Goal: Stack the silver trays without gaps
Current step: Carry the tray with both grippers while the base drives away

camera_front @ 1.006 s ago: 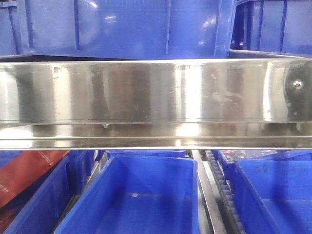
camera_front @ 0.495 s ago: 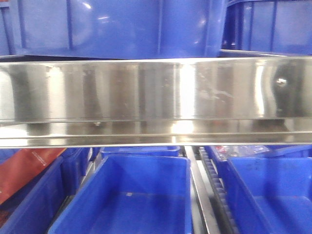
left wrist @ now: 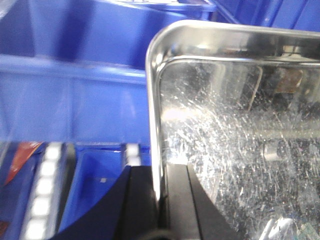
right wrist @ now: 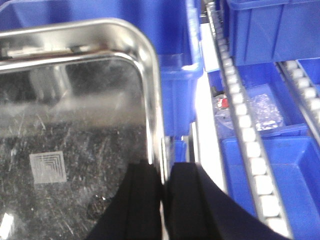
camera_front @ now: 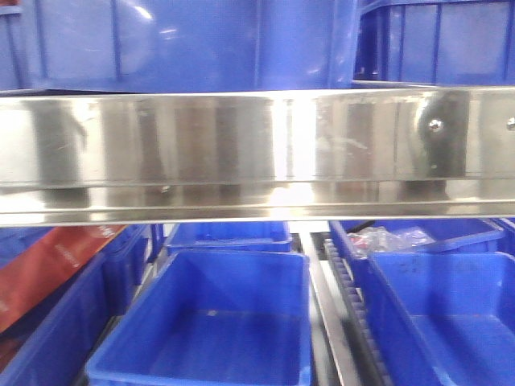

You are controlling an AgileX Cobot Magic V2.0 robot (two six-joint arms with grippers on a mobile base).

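In the left wrist view a scratched silver tray (left wrist: 240, 140) fills the right half, held above blue bins. My left gripper (left wrist: 159, 170) is shut on its left rim, one black finger (left wrist: 137, 200) outside and one inside. In the right wrist view a silver tray (right wrist: 75, 115) with a square etched mark fills the left half. My right gripper (right wrist: 165, 167) is shut on its right rim, one finger (right wrist: 142, 200) inside. I cannot tell for certain that both views show one tray. No tray or gripper shows in the front view.
A broad steel shelf rail (camera_front: 241, 153) with screws crosses the front view. Blue bins stand above it (camera_front: 185, 40) and below it (camera_front: 217, 322). A red packet (camera_front: 56, 265) lies at the left. Roller tracks (right wrist: 245, 130) run between bins; one bin holds plastic bags (right wrist: 260, 110).
In the front view the whole scene has slid left and slightly up. A second screw and more of a bin with plastic bags have come into view at the right.
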